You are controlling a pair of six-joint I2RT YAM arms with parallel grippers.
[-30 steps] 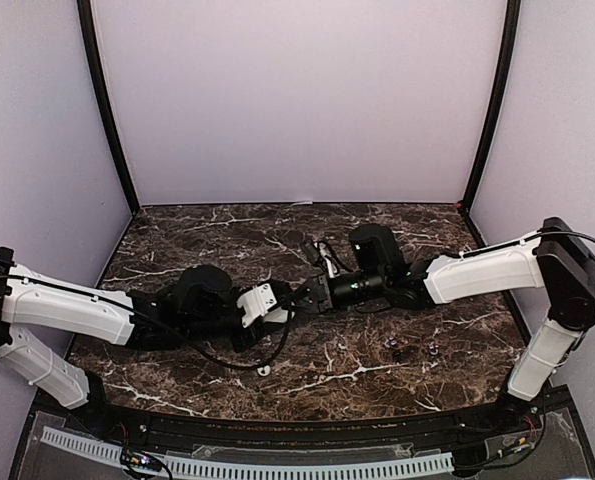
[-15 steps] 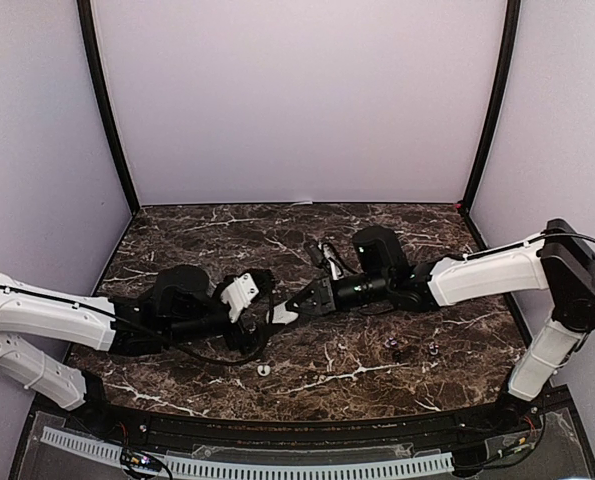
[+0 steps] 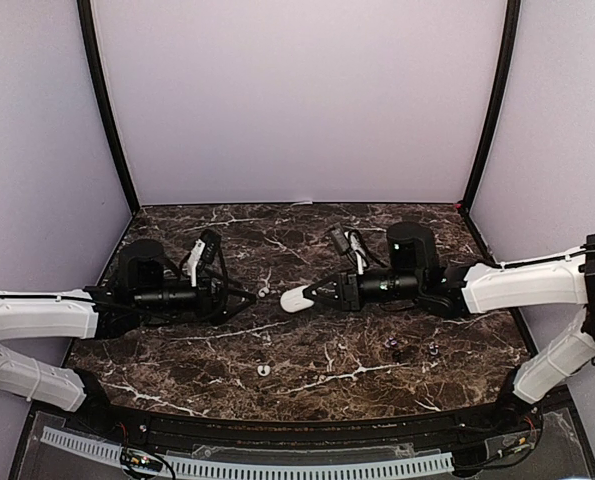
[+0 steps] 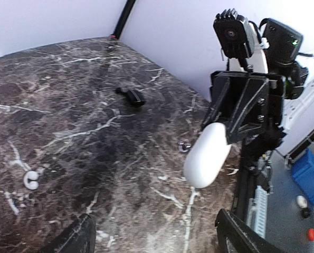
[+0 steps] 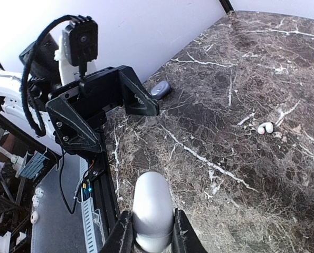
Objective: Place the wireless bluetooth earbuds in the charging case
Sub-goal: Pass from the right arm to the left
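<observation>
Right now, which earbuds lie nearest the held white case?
The white pair, just left of the case; the purple ones lie clearly farther away.

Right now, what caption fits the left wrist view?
Right gripper holding a white charging case over the marble table; white earbuds lie apart.

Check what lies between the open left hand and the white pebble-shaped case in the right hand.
A small white pair of plastic earbuds on the dark marble tabletop, visible in the top view.
</observation>
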